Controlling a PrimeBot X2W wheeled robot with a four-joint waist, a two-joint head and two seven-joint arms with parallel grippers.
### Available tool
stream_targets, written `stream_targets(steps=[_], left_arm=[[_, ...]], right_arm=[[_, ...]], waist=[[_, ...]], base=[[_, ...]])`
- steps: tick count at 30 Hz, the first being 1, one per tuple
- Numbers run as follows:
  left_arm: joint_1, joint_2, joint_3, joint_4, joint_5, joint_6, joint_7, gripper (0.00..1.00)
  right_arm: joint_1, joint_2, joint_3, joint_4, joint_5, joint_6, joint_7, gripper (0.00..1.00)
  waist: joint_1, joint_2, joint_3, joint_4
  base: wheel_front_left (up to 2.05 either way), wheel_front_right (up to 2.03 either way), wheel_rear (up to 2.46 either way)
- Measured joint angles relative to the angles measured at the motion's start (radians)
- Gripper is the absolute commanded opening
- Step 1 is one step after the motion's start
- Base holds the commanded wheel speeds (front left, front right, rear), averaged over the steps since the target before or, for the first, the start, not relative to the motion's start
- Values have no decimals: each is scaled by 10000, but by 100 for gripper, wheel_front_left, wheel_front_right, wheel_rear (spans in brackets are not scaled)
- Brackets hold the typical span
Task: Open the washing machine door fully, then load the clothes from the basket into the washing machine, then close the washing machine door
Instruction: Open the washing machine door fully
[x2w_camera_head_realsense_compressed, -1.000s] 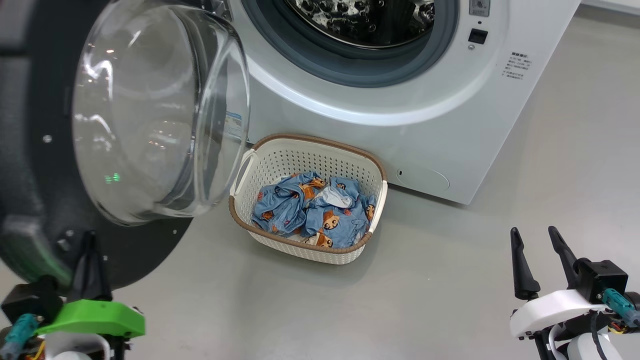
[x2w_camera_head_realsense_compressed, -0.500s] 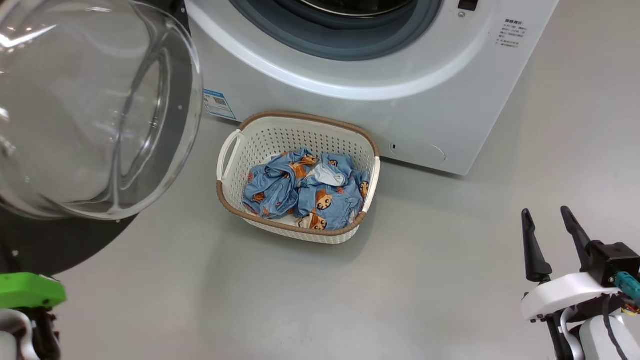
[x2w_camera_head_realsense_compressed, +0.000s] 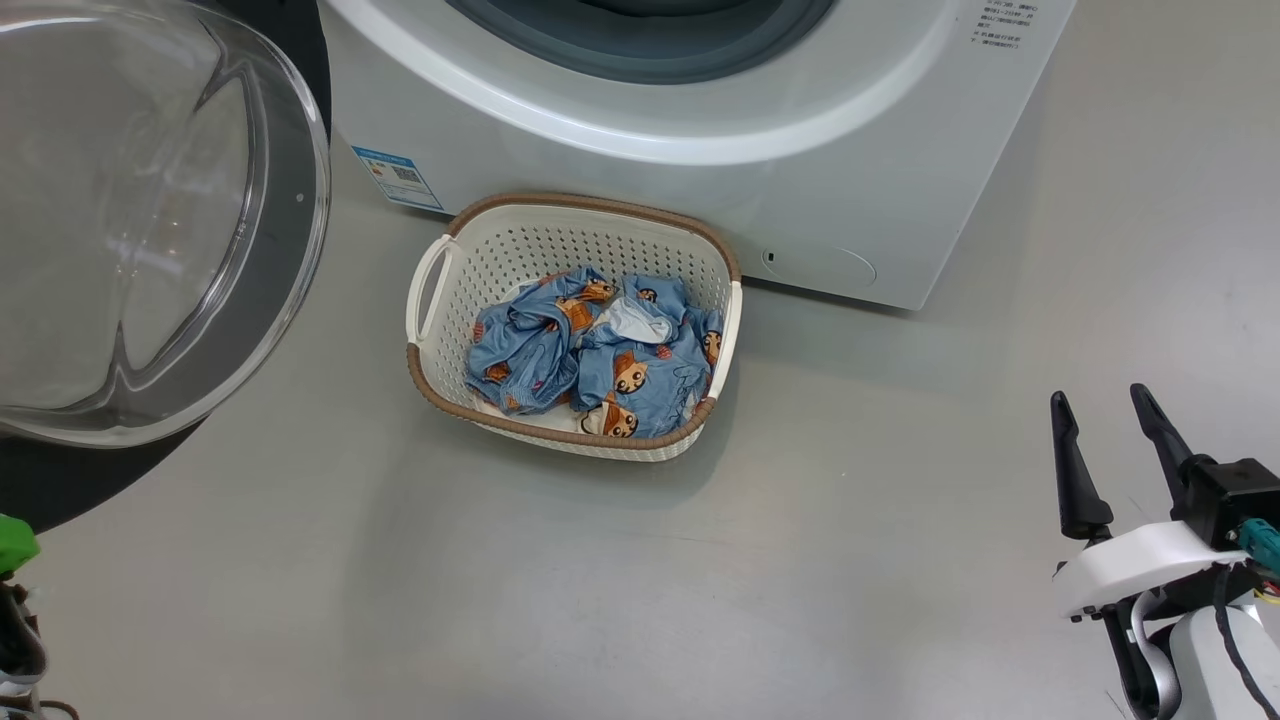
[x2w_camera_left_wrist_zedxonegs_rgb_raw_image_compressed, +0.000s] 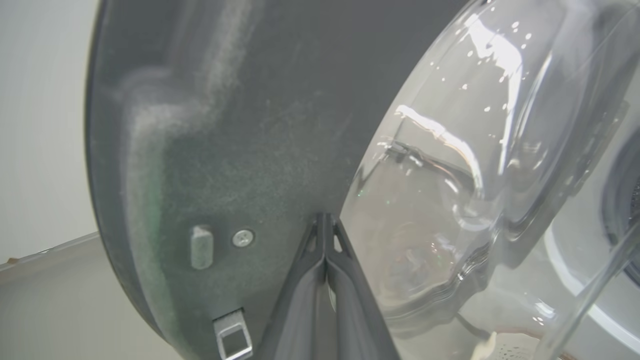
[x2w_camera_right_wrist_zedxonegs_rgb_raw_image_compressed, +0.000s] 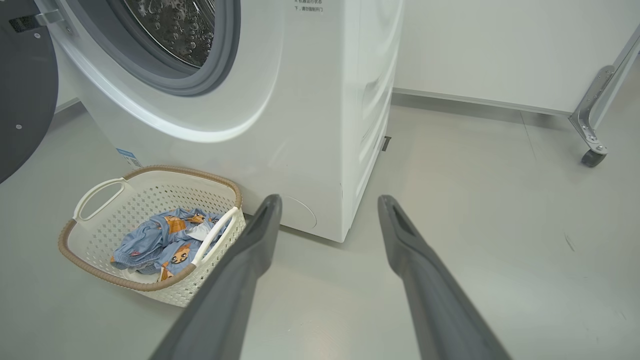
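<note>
At left our left pincer (x2w_camera_left_wrist_zedxonegs_rgb_raw_image_compressed: 325, 220), pressed together, points at the open black-rimmed round glass washing machine door (x2w_camera_head_realsense_compressed: 150, 230); the cream perforated plastic basket (x2w_camera_head_realsense_compressed: 560, 205) holds blue cartoon-print clothes (x2w_camera_head_realsense_compressed: 600, 350) before the white washing machine (x2w_camera_head_realsense_compressed: 700, 180); our right pincer (x2w_camera_head_realsense_compressed: 1098, 400) is spread and empty, well right of the basket

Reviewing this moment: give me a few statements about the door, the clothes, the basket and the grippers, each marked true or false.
1. The washing machine door stands open. True.
2. The clothes lie inside the washing machine. False: they lie in the basket.
3. The right gripper is open and empty. True.
4. The left gripper is wide open. False: its fingers are shut together.
5. The basket stands on the floor in front of the washing machine. True.
</note>
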Motion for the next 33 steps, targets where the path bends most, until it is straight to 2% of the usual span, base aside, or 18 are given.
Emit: stream_targets(steps=[12, 25, 33], left_arm=[[-517, 42, -63, 717, 111, 2, 0, 0], [-779, 86, 125, 894, 541, -2, 0, 0], [-776, 73, -119, 389, 1181, -297, -2, 0]], right_arm=[[-143, -71, -13, 56, 0, 0, 0, 100], [-148, 10, -56, 215, 29, 2, 0, 100], [-131, 201, -81, 345, 102, 2, 0, 100]], waist=[[0, 0, 48, -120], [0, 0, -212, -165], [0, 0, -662, -155]], base=[[0, 0, 0], [0, 0, 0], [0, 0, 0]])
